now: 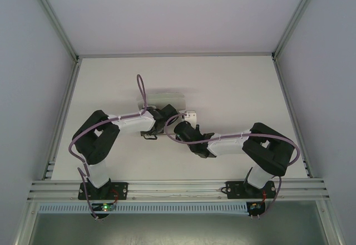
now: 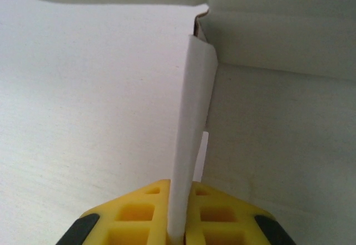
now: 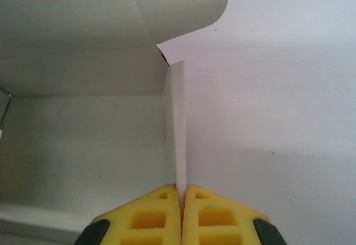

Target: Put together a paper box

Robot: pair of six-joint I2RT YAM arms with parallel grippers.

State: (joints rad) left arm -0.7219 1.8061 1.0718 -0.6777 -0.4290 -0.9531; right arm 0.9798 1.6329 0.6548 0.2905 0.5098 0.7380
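The paper box [image 1: 167,98] is white card, partly folded, lying mid-table where both arms meet. In the left wrist view an upright wall of the paper box [image 2: 193,122] runs edge-on between the yellow fingers [image 2: 139,211], and my left gripper [image 2: 181,223] is opening slightly around it. More panels of the card stand to the right and above. My right gripper [image 3: 181,200] is shut on another thin upright wall of the paper box [image 3: 177,128], with the box's inside to its left and a curved flap [image 3: 183,5] above. From the top view the left gripper [image 1: 167,118] and right gripper [image 1: 181,127] sit close together.
The white table [image 1: 233,89] is bounded by aluminium rails [image 1: 61,122] at the left, right and near sides. Purple cables [image 1: 142,92] loop over both arms. Grey walls enclose the cell.
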